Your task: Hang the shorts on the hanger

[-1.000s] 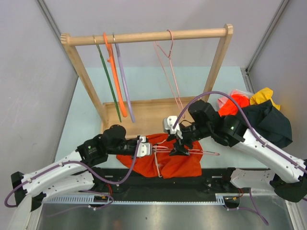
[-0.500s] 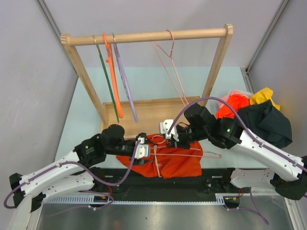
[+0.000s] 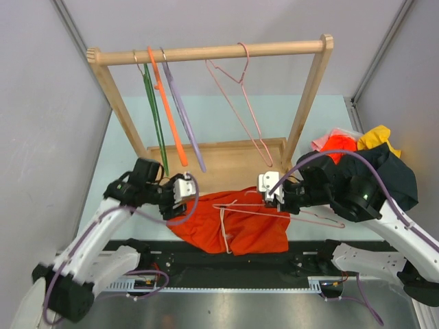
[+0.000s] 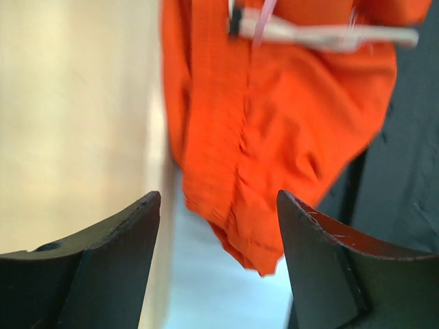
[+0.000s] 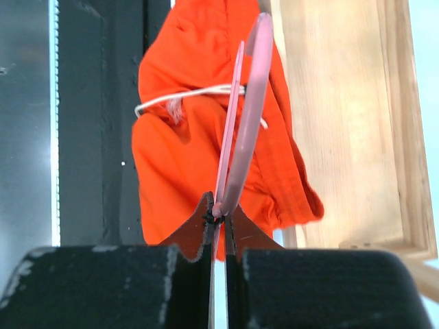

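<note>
The shorts (image 3: 247, 229) lie crumpled at the 6 o'clock edge of the desk (image 3: 118, 159), just in front of the wooden rack's base (image 3: 219, 159). The pink hanger (image 5: 248, 96) stretches over them, its wire pinched tight in the right pincer (image 5: 218, 218) at their 2 o'clock. The left pincer (image 4: 218, 226) gapes wide, holding nothing, at their 9 o'clock.

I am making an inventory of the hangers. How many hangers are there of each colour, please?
Green hanger: 1
Orange hanger: 1
Lilac hanger: 1
Pale-pink wire hangers: 2, one hung up, one held low
Total: 5
</note>
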Action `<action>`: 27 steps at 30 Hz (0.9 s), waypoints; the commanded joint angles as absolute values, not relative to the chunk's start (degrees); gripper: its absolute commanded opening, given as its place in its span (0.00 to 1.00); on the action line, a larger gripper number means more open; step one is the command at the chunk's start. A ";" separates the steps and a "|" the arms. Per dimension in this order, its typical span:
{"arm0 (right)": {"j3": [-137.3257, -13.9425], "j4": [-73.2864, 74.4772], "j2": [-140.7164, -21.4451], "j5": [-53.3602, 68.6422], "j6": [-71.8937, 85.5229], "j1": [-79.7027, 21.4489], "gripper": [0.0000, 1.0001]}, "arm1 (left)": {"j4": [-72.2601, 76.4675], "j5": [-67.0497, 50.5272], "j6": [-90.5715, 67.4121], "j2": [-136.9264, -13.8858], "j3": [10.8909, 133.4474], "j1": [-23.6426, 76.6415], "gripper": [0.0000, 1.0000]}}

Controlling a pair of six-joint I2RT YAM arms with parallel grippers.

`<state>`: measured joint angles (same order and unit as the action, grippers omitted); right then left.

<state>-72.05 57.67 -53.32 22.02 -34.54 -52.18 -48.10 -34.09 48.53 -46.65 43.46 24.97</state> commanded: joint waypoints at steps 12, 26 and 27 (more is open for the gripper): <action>-72.77 59.33 -49.22 17.23 -33.48 -48.69 0.00 | -50.36 -36.21 56.26 -69.07 42.10 18.63 0.71; -73.74 59.41 -47.55 14.33 -33.75 -47.20 0.00 | -43.42 -29.54 50.45 -46.27 43.69 36.60 0.00; -73.83 59.50 -47.37 14.50 -33.84 -47.02 0.00 | -42.81 -27.44 50.71 -44.49 43.16 39.17 0.00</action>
